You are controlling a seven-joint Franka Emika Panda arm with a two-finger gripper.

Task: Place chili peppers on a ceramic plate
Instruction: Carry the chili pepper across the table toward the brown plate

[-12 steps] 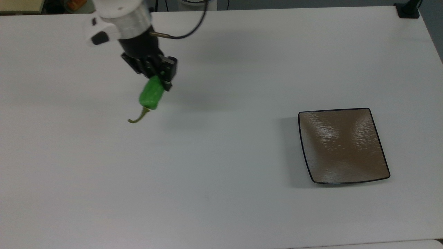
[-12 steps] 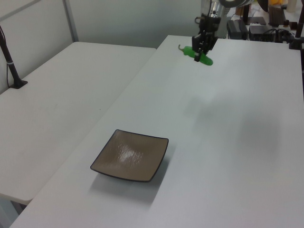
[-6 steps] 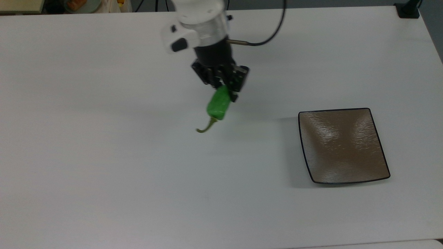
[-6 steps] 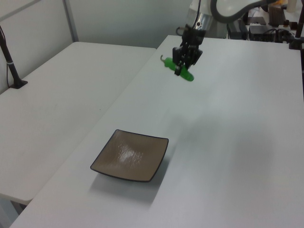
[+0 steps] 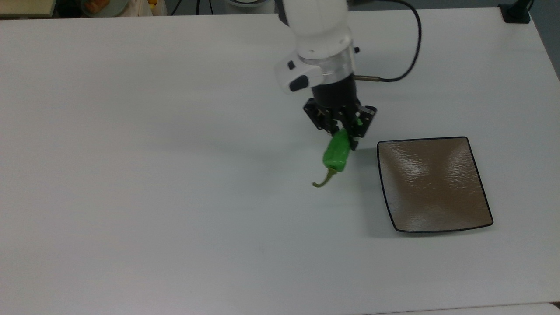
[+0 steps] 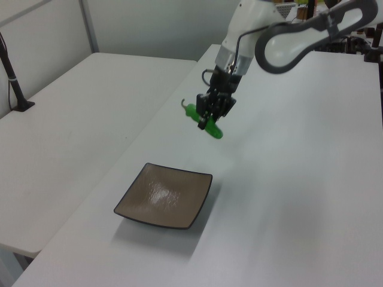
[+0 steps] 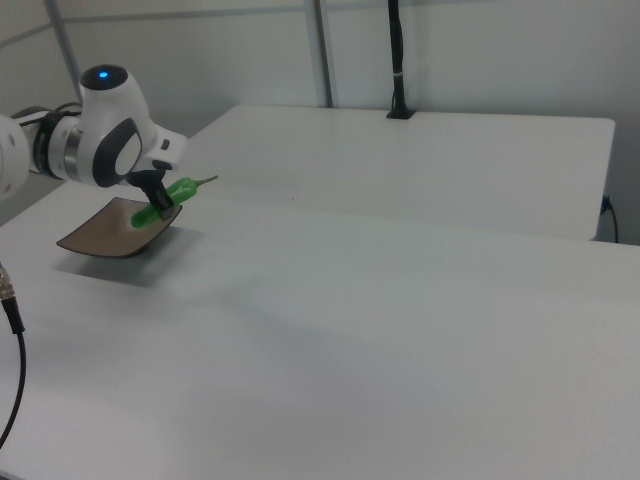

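Observation:
My gripper (image 5: pixel 345 131) is shut on a bright green chili pepper (image 5: pixel 336 154), held above the white table just off the left edge of the plate in the top view. Its thin olive stem (image 5: pixel 323 180) points away from the plate. The ceramic plate (image 5: pixel 433 183) is square, glossy brown with a black rim, and nothing lies on it. In the left view the pepper (image 6: pixel 203 119) hangs in my gripper (image 6: pixel 210 116) above and beyond the plate (image 6: pixel 164 195). The right view has the pepper (image 7: pixel 168 201) in front of the plate (image 7: pixel 112 229), under my gripper (image 7: pixel 158 199).
The white table (image 5: pixel 175 197) stretches wide to the top view's left. A black cable (image 5: pixel 404 52) trails from the wrist. A second white table (image 6: pixel 66 119) adjoins at the left view's left, with a black post (image 6: pixel 12 72) on it.
My arm has carried the pepper steadily toward the top view's right, from the far left of the table to just beside the plate. The plate has not moved.

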